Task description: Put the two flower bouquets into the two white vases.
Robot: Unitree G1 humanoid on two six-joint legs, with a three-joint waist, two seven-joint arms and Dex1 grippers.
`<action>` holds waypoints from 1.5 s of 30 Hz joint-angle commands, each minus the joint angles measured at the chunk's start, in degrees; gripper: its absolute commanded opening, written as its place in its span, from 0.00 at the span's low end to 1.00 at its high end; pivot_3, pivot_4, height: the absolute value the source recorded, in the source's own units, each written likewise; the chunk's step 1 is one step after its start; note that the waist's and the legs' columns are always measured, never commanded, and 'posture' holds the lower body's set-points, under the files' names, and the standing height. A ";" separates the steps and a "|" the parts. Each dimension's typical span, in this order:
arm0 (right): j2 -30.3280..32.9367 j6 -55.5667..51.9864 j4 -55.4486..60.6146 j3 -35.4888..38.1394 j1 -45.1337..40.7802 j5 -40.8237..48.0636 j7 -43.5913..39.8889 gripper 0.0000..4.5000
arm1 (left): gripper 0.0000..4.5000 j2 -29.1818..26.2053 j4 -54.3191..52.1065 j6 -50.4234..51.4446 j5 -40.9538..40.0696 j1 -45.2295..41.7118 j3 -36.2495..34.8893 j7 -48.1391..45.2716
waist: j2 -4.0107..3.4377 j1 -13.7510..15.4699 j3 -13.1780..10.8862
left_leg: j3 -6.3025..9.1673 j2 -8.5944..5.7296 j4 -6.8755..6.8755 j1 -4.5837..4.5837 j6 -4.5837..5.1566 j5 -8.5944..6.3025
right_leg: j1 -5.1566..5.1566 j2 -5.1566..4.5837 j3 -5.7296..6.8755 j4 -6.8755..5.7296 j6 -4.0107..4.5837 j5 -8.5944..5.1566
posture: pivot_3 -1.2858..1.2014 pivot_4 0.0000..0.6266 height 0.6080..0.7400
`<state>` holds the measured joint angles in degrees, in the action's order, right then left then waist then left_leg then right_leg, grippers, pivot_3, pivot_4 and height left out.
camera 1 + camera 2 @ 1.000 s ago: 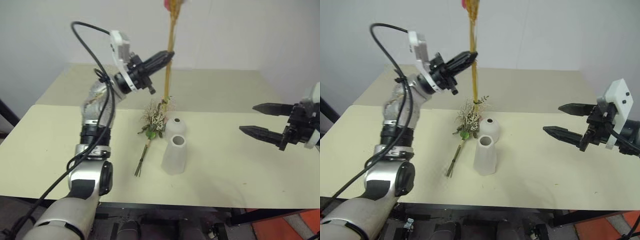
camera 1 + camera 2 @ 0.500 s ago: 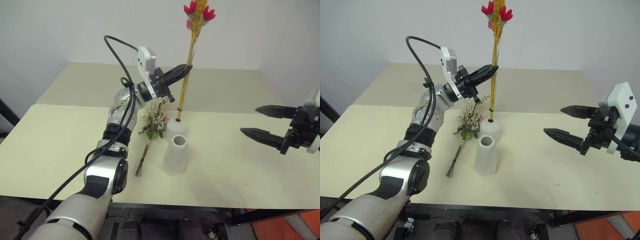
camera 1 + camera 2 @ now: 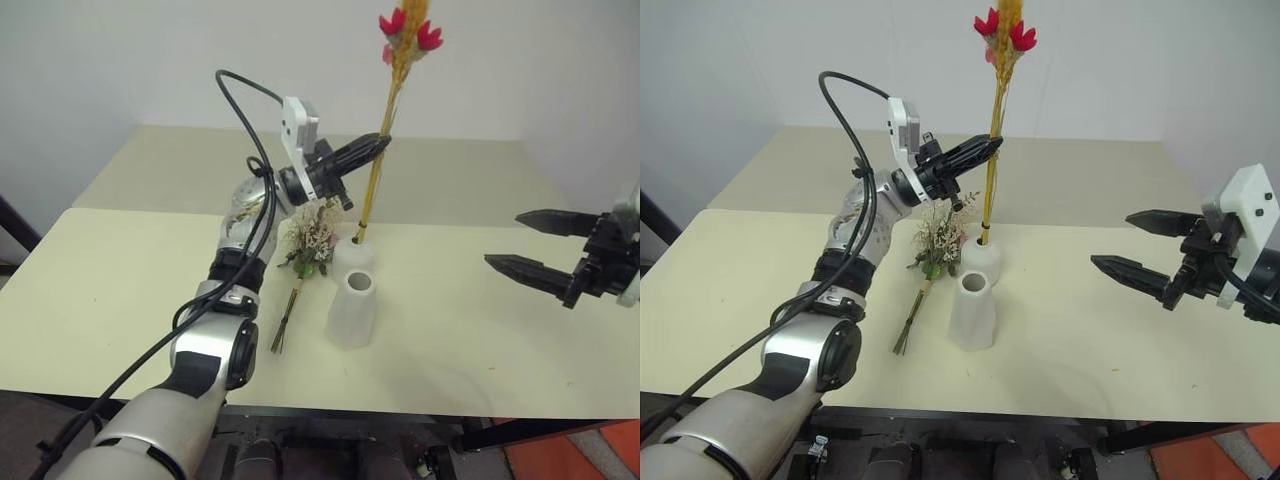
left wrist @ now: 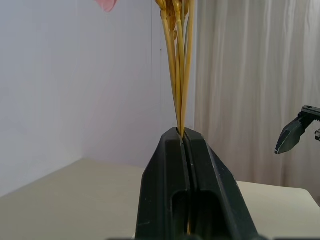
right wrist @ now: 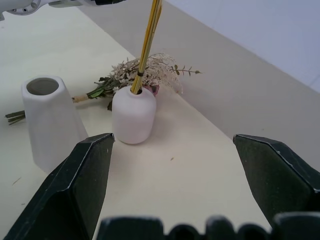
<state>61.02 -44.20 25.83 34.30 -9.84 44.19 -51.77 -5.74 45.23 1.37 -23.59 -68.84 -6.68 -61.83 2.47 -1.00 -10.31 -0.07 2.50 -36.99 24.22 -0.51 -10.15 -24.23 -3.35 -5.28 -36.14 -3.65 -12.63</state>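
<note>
Two pale tables (image 3: pixel 470 340) butt together under the robot's arms, and no brand, label or lettering can be read on anything in the scene. The left gripper (image 3: pixel 992 146) is clamped tight on the slim bouquet (image 3: pixel 992 150), a bunch of long yellow-orange stems topped with small red blossoms, pinching it about halfway up; the stems lean slightly and their lower ends sit inside the narrow mouth of the small round vase (image 5: pixel 132 116), a matte white bulb standing on the near table. In the left wrist view the two black fingers (image 4: pixel 167 170) press together with the stems rising straight out between them, and the blossoms are cut off at the picture's edge apart from a pink scrap. Just in front of the round vase, nearly touching it, stands the taller cone vase (image 3: pixel 351 310), also matte white, wider at its base and with its mouth empty. The bushy bouquet (image 3: pixel 308 240), white sprigs with green leaves and a trace of pink, lies flat on the table just beside both vases on the robot's left, its bound stems pointing toward the robot; the round vase hides part of it in the right wrist view, and its roses are hard to make out. The right gripper (image 3: pixel 1137 247) hangs well off to the right above the table, fingers spread wide and holding nothing.
</note>
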 commanded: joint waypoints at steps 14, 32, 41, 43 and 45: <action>0.20 0.86 0.66 0.04 -1.87 0.51 1.11 1.00 | 0.01 -0.24 -1.91 -1.57 0.31 -1.30 0.05 -0.95 | 0.00 -0.01 0.00 | 0.00 0.00 0.00 0.02 0.00 0.00 | -0.01 0.00 0.00 0.02 0.00 0.00 | 0.52 0.24 1.00; 0.13 0.73 0.84 -0.34 -1.71 0.56 1.63 1.00 | 0.01 0.03 -1.33 -1.10 1.71 0.25 0.67 -0.42 | 0.00 -0.01 0.00 | 0.00 0.00 0.00 0.01 0.00 0.00 | -0.01 0.00 -0.01 0.02 0.00 0.00 | 0.52 0.24 1.00; -0.02 0.91 1.22 -0.67 -1.92 0.59 2.12 1.00 | 0.01 0.32 1.75 -2.42 3.51 0.85 0.77 0.86 | 0.00 0.00 0.00 | 0.00 0.00 0.00 0.02 0.00 0.00 | -0.01 0.00 -0.01 0.02 0.00 0.01 | 0.52 0.24 1.00; -0.08 0.94 1.39 -0.56 -1.74 0.63 2.28 1.00 | 0.01 0.48 2.24 -2.63 3.57 0.85 0.80 1.08 | 0.00 0.00 0.00 | 0.00 0.00 0.00 0.02 0.00 0.00 | -0.02 0.00 0.00 0.01 0.00 0.01 | 0.52 0.24 1.00; -0.12 0.96 1.42 -0.49 -1.71 0.66 2.36 1.00 | 0.01 0.71 2.44 -2.88 3.68 1.04 1.04 1.11 | 0.00 0.02 0.00 | 0.01 0.00 0.00 0.02 0.00 0.00 | -0.01 0.00 -0.01 0.02 0.00 0.01 | 0.52 0.24 1.00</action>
<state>60.97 -44.17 25.96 32.33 -10.77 44.17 -49.86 -5.36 47.85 -0.54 -20.31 -67.20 -5.71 -60.92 2.47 -0.98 -10.31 -0.06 2.50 -36.99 24.24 -0.51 -10.15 -24.24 -3.35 -5.29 -36.12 -3.64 -12.63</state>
